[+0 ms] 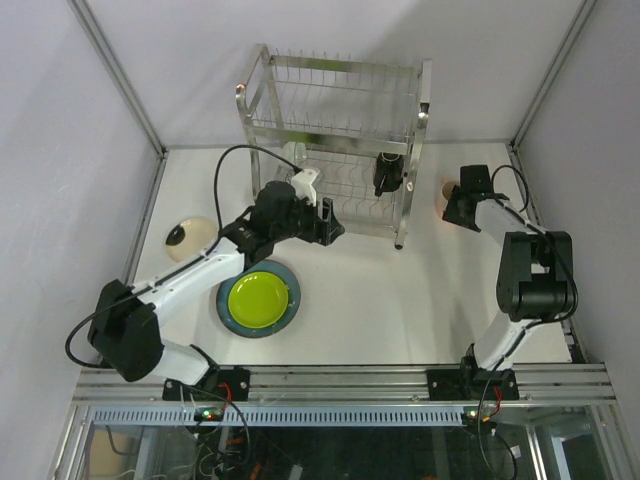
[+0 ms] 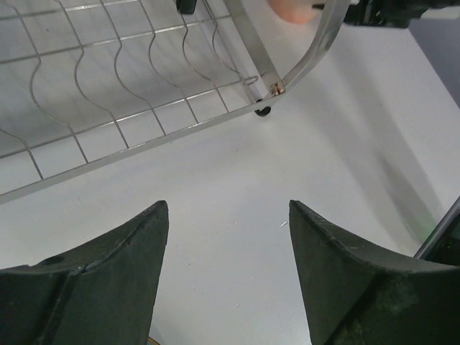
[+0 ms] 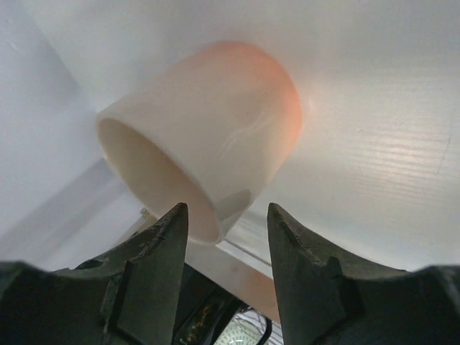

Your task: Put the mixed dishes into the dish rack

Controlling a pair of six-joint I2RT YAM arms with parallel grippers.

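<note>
The dish rack (image 1: 335, 140) stands at the back middle; a dark-handled mug (image 1: 386, 172) sits on its lower shelf. My left gripper (image 1: 335, 224) is open and empty, well above the table just in front of the lower shelf (image 2: 144, 86); its fingers (image 2: 122, 266) frame bare table. My right gripper (image 1: 452, 204) is open at the pink mug (image 1: 445, 190), which stands upright with its rim between my fingertips (image 3: 165, 237). The lime-green plate (image 1: 258, 297) lies on the blue-grey plate (image 1: 228, 313). The cream black-marked plate (image 1: 188, 238) is at the left.
The rack's near right post and foot (image 2: 264, 111) are close ahead of my left gripper. Grey walls close the table on the left, back and right; the pink mug is close to the right wall. A metal rail (image 1: 340, 380) runs along the near edge.
</note>
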